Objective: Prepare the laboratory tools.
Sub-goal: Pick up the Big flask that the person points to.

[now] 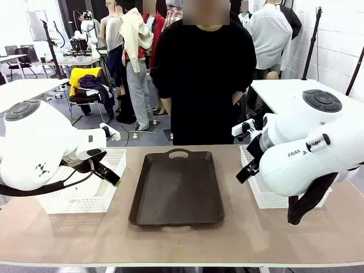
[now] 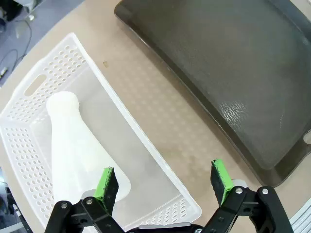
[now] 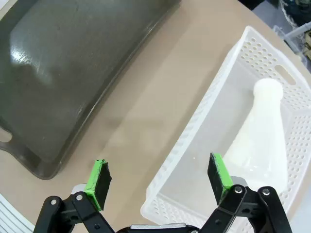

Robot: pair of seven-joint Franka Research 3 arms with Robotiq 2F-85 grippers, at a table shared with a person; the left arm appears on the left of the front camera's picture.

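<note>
Left gripper (image 2: 163, 182): jaws spread wide, holding nothing. It hangs over the near end of the left basket (image 2: 53, 58). In the left wrist view one green pad sits over the wide base of the left flask (image 2: 73, 141), and the other pad is over bare table (image 1: 85, 233) between basket and tray (image 1: 176, 187). Cannot tell if the pad touches the flask.

Left flask: frosted white, lying on its side inside the left basket. Base is toward the gripper, and the neck points to the basket's far end with the handle slot.

Right gripper (image 3: 158, 179): jaws also wide apart, empty. In the right wrist view one pad is over the table between tray and right basket (image 3: 257, 48), and the other pad is over the basket's inside, just beside the base of the right flask (image 3: 265, 136). No contact visible.

Right flask: same frosted white, on its side in the right basket. Base is toward the gripper, and the neck points toward the end wall with the handle slot.

Front view: both white arms are bent low over the table, left arm above the left basket, right arm above the right basket. Dark brown tray lies flat in the middle of the table between the two baskets, apart from both, with nothing on it. Its cut-out handle is at the far edge.

Beyond the tray a person (image 1: 205, 74) in a black top stands at the far side of the table, facing the robot.
</note>
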